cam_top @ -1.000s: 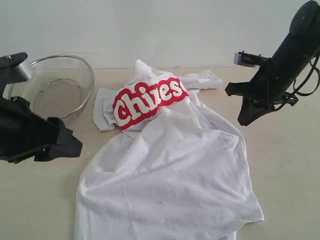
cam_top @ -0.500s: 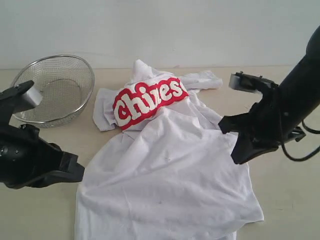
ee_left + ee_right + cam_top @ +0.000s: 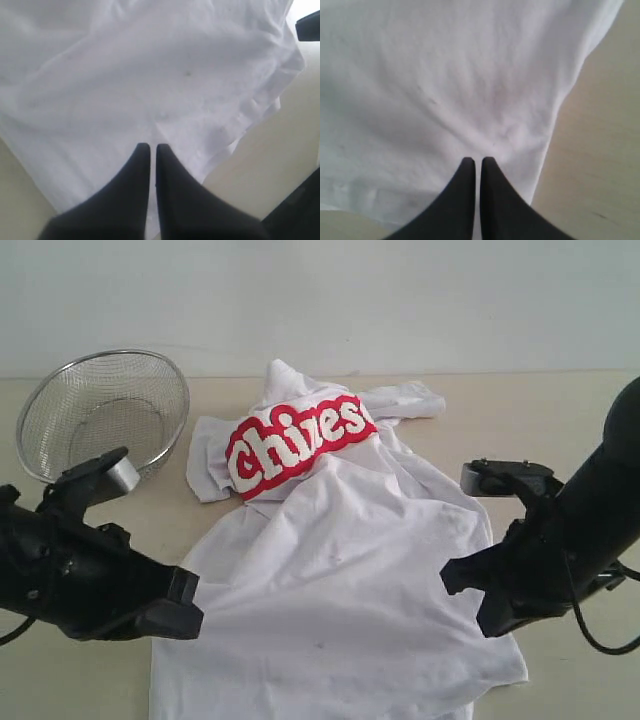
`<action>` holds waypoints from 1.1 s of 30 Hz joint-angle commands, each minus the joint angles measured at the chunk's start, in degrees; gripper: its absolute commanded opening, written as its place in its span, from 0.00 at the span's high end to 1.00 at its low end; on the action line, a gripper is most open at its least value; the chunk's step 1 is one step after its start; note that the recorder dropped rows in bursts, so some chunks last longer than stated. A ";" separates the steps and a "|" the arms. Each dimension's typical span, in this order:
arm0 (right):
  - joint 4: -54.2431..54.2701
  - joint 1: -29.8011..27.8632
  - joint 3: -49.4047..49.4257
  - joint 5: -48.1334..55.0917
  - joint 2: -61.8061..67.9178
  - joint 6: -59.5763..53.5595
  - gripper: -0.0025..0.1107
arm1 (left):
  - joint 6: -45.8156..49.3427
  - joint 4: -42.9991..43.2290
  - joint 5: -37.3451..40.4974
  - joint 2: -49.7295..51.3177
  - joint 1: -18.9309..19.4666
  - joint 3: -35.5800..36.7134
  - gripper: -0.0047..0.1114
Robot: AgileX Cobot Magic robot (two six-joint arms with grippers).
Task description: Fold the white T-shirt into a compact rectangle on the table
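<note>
Surface: pale beige table (image 3: 560,420), with a bare white wall behind its far edge.
Shirt: the white T-shirt (image 3: 340,580) lies crumpled mid-table and is not yet folded. Its printed chest is bunched toward the far edge and its plain part spreads toward the near edge.
Left tool: my left gripper (image 3: 149,147) has its jaws pressed together over the shirt's left side, and I see no cloth between them.
Right tool: my right gripper (image 3: 474,160) is likewise closed and empty over the shirt's right side.
Bystander: a wire-mesh bowl (image 3: 105,415) sits toward the far left corner, just beside the shirt's sleeve.
Risk, closed jaws: if I go down like this, I would likely shove and ruck the cloth rather than catch it.
Risk, layers: the fabric overlaps itself, so one pinch may lift two layers and skew the fold.
Risk, bowl: a wide swing of my left arm could knock it.
Writing: white letters on a red band read "chives" as it lies, though a crease may hide some letters. I can read no other label.
</note>
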 commanded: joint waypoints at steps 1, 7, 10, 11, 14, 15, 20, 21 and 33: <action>-0.59 0.04 2.07 -1.19 0.75 1.00 0.98 | 7.60 -7.93 0.69 2.62 -0.05 0.24 0.92; -0.49 0.04 4.03 -1.91 1.48 1.58 0.98 | 9.05 -8.50 1.33 5.36 -0.05 0.24 0.92; -1.32 0.04 4.05 -2.03 1.91 1.73 0.98 | 9.05 -8.50 1.33 5.76 -0.05 0.24 0.92; -1.59 0.04 4.05 -2.03 2.04 1.87 0.98 | 9.05 -8.50 1.54 5.73 -0.05 0.24 0.92; -5.18 0.04 4.05 -1.38 3.30 4.44 0.98 | 9.51 -9.37 2.80 5.73 -0.05 0.24 0.92; -6.31 0.04 4.05 -0.99 3.85 5.32 0.98 | 10.09 -9.65 3.19 5.73 -0.05 0.24 0.92; -8.79 0.04 4.05 -1.64 6.60 7.54 0.98 | 12.02 -11.19 3.63 5.73 -0.05 0.24 0.92; -8.91 0.04 4.05 -1.77 6.90 7.54 0.98 | 12.02 -11.19 3.63 5.73 -0.05 0.24 0.92; -26.93 -0.06 4.05 1.30 7.08 22.85 0.98 | 12.18 -11.19 4.01 5.73 -0.05 0.24 0.92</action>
